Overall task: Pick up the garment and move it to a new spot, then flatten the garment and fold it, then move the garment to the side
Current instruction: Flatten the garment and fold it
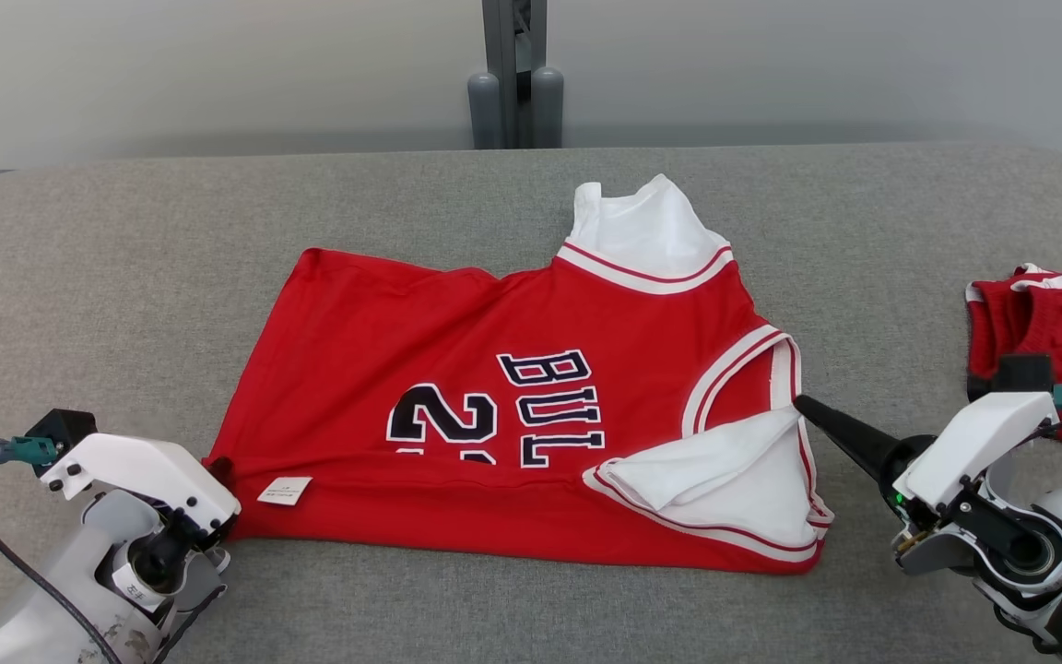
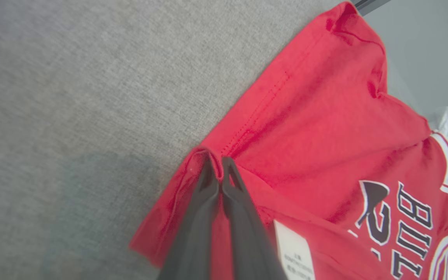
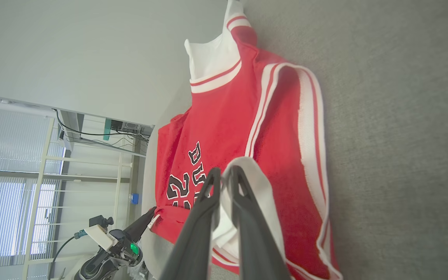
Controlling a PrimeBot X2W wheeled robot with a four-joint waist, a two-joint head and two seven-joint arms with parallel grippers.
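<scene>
A red basketball jersey (image 1: 513,406) with white trim and black lettering lies sideways on the grey table (image 1: 125,277), its near edge folded over. My left gripper (image 2: 218,165) is shut on the jersey's red hem corner next to the white label (image 2: 294,252). In the head view that gripper (image 1: 218,468) sits at the jersey's lower left corner, its fingers mostly hidden behind the white wrist housing. My right gripper (image 3: 224,175) is slightly open around the white inner fabric of the turned-over shoulder part. In the head view its dark tip (image 1: 800,404) touches that white flap (image 1: 725,470).
A second red and white garment (image 1: 1056,323) lies crumpled at the table's right edge, just behind my right wrist. A grey post (image 1: 514,74) stands behind the table's far edge. Bare grey tabletop stretches to the left and behind the jersey.
</scene>
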